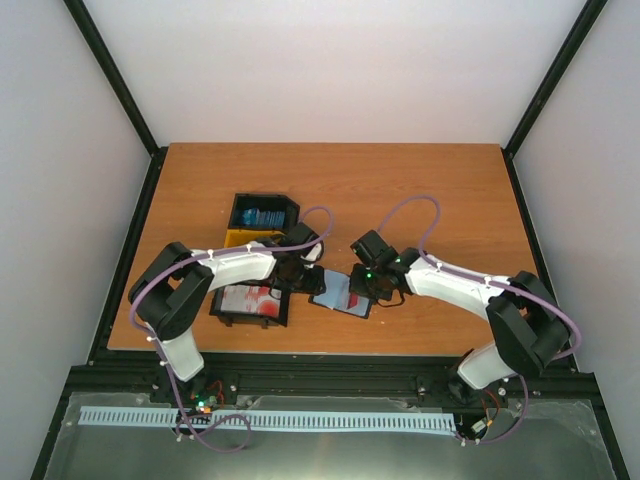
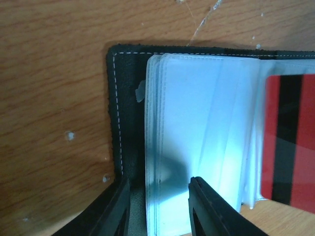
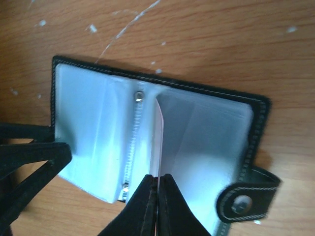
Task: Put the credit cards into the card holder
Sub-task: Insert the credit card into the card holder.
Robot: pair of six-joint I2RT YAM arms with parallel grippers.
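**Card poised over the open holder**

The left claw [image 2: 160, 184] stands part-open astride the near left edge of the card holder [image 2: 125, 98], which lies spread on the desk [image 1: 400, 180] between both claws. To its right, the right claw [image 3: 158, 178] pinches a red-and-black credit card [image 2: 290, 142] edge-down over the clear sleeves [image 3: 206, 137]. The next move, I'd judge, is to find a sleeve mouth and slide the card in.

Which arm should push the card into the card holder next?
Right: the right tool is shut on a card standing edge-on over the open card holder. The left tool holds no card; its jaws straddle the plastic sleeves.
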